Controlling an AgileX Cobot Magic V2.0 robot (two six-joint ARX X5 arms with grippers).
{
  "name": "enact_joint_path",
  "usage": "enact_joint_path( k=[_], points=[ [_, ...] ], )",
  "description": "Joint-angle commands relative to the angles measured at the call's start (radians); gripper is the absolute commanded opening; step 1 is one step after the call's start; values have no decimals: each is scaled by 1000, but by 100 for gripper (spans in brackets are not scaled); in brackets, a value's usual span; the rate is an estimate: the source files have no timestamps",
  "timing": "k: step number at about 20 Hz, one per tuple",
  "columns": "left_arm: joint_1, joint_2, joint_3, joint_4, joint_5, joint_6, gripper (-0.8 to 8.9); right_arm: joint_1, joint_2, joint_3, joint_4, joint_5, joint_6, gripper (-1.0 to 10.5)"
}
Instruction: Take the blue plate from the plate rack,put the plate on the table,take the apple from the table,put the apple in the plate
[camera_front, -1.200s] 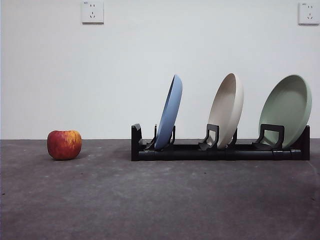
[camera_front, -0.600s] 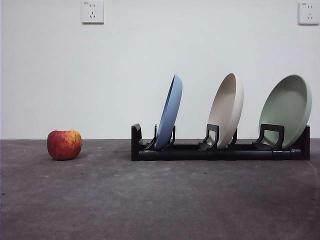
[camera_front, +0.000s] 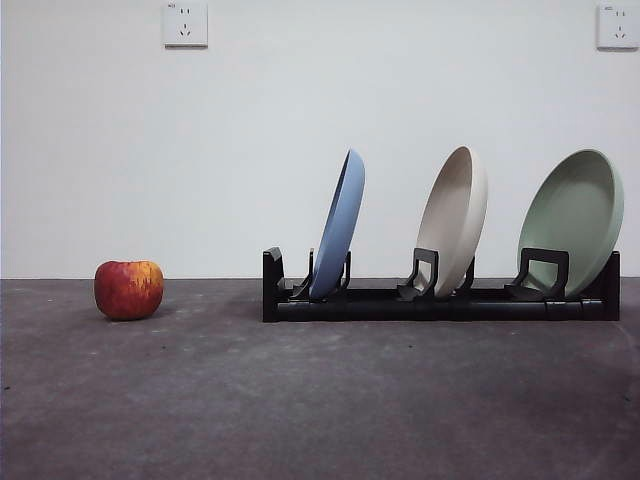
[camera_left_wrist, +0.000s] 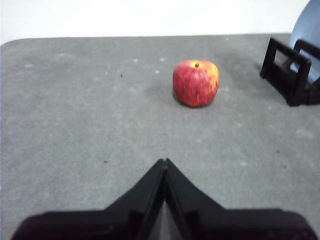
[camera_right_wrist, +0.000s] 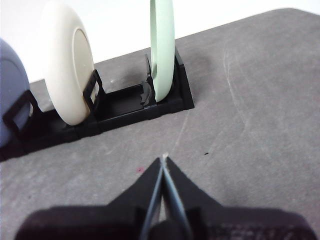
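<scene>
From my console: the blue plate (camera_front: 340, 226) stands on edge in the plate rack (camera_front: 440, 300), top leaning toward 1 o'clock; the apple (camera_front: 129, 289) sits at its 9 o'clock. Left gripper (camera_left_wrist: 164, 162) and right gripper (camera_right_wrist: 163, 158) hover pinched together, empty.

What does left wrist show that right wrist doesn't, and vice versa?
Left wrist only: the apple sitting on the table, apart from the rack end, and the left gripper, jaws shut. Right wrist only: the beige plate and green plate upright in their slots, and the right gripper, jaws shut. Both: the grey table, part of the black plate rack and an edge of the blue plate.
</scene>
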Motion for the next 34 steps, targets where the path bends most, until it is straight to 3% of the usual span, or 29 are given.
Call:
enact_joint_path(
  k=[1, 9, 17, 24, 28, 30, 34],
  points=[
    [3, 0, 11, 32, 0, -79, -5, 0, 0, -10, 6, -11, 44, -8],
    [3, 78, 137, 34, 10, -185, -6, 0, 9, 97, -142, -34, 64, -8],
    [0, 377, 338, 30, 94, -285, -6, 0, 118, 237, -162, -51, 165, -8],
    [-4, 772, 586, 61, 311, -285, -4, 0, 447, 563, -309, -66, 164, -8],
    [-11, 959, 759, -34, 370, -288, -6, 0, 588, 710, -303, -145, 158, -8],
    [-27, 1055, 883, -106, 398, -284, -6, 0, 653, 767, -315, -235, 140, -8],
    [-88, 1262, 1162, -221, 488, -275, -6, 3, 798, 877, -441, -343, 82, -7]
  ],
)
